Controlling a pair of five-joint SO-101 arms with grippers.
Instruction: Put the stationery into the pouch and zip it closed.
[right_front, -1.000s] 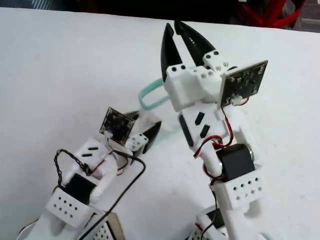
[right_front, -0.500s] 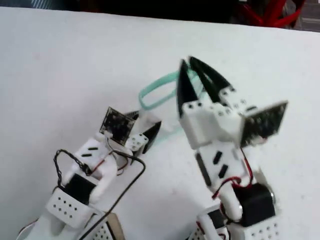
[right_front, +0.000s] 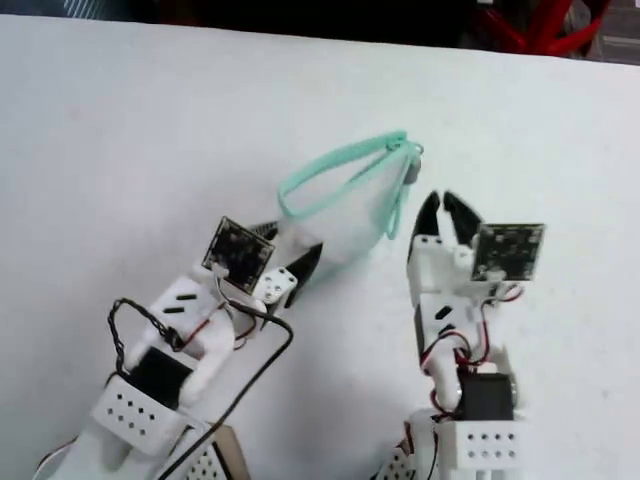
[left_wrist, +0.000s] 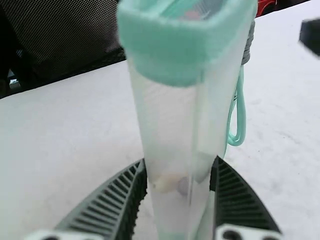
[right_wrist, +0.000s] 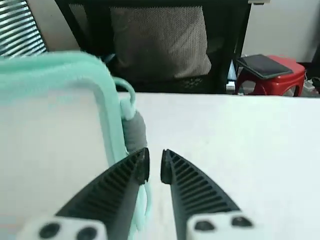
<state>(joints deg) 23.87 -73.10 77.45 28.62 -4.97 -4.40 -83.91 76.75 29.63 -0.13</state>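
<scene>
A translucent pouch (right_front: 345, 205) with mint-green trim and a loop lies on the white table. In the left wrist view the pouch (left_wrist: 175, 110) stands between the fingers, with small pale items (left_wrist: 172, 182) showing through its wall. My left gripper (right_front: 290, 262) is shut on the pouch's near end. The grey zipper pull (right_front: 410, 170) hangs at the pouch's far right corner. My right gripper (right_front: 442, 205) sits just to the right of the pouch, near the pull (right_wrist: 134, 132). Its fingers stand a narrow gap apart with nothing between them (right_wrist: 155, 164).
The white table (right_front: 120, 120) stretches bare to the left and beyond the pouch. A black mesh chair (right_wrist: 160, 45) and a red stool (right_wrist: 272, 72) stand behind the table's far edge. A cable (right_front: 255, 360) loops off the left arm.
The right arm has drawn back toward the near edge and lowered, uncovering the pouch's zip end. The left gripper and the pouch have stayed in place.
</scene>
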